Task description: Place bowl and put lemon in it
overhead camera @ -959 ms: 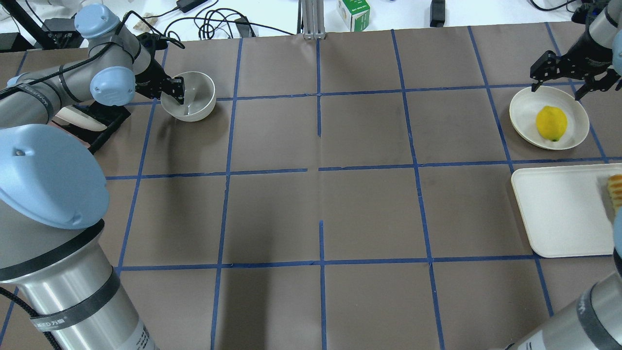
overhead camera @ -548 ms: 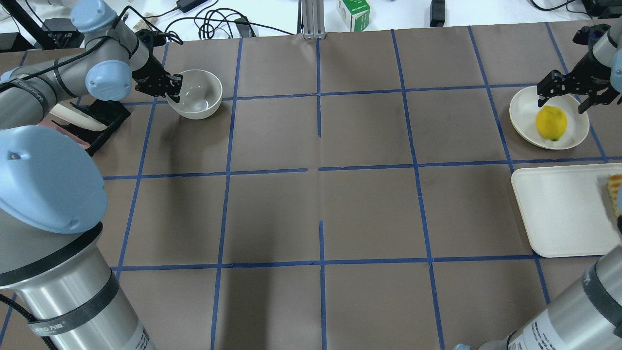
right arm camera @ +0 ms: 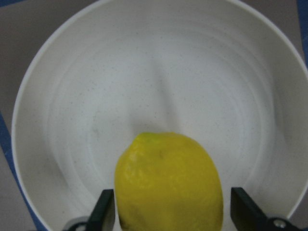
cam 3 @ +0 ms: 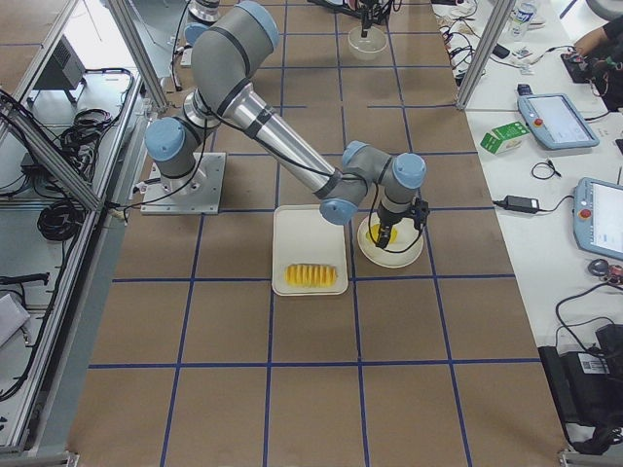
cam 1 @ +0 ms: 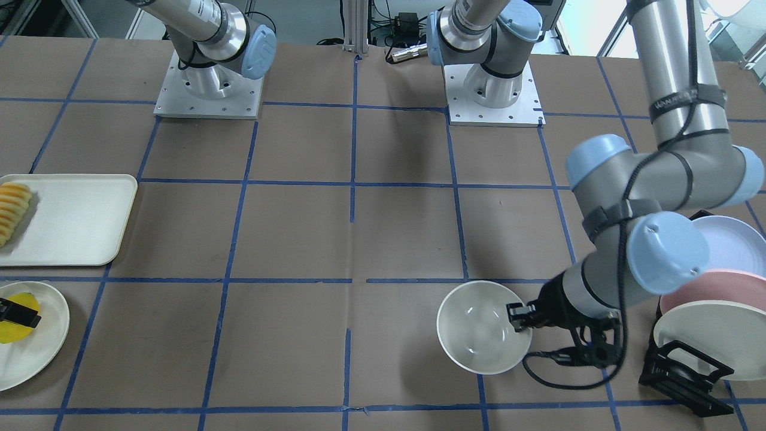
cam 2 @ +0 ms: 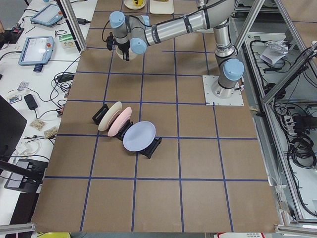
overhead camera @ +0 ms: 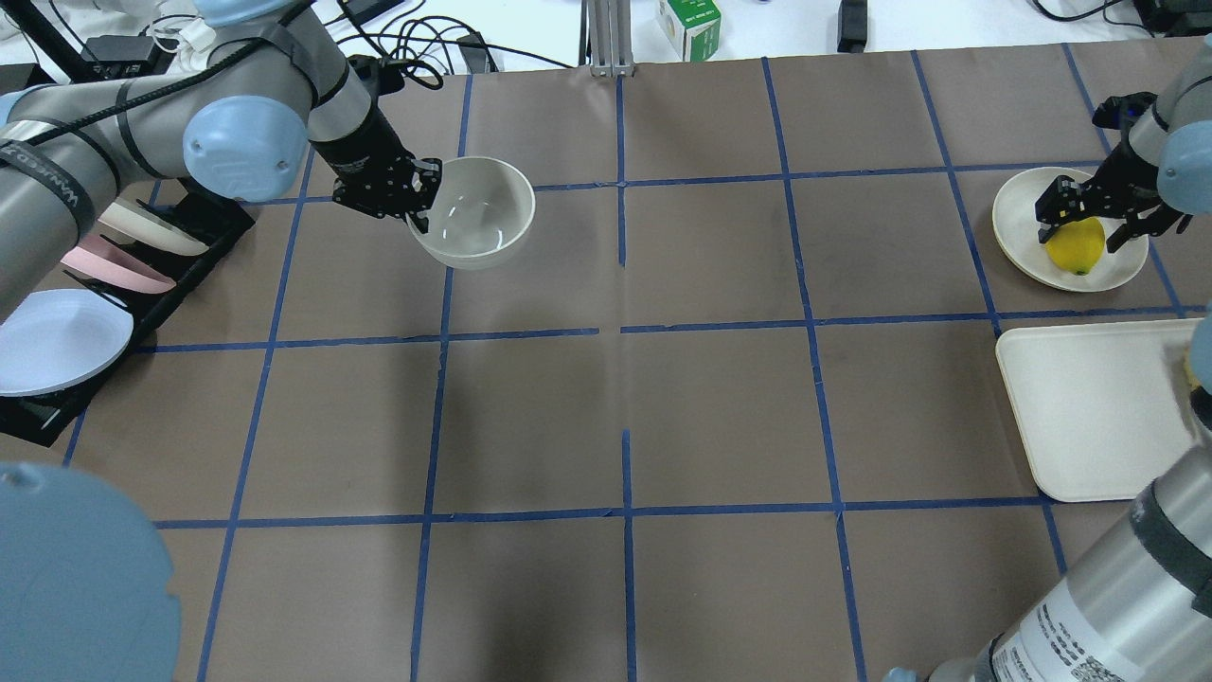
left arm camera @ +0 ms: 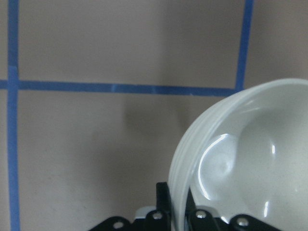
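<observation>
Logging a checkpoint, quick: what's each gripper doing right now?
Left gripper: shut on the bowl, at its rim.
Right gripper: open, straddling the lemon on the plate.

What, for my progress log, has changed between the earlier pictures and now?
The left gripper, shut on the rim of the glossy cream round bowl, carried it away from the black plate rack toward the centre. The open right gripper came down from beyond the flat cream plate to straddle the bright yellow lemon, not yet closed. Lemon, plate and cream rectangular tray stayed put.
</observation>
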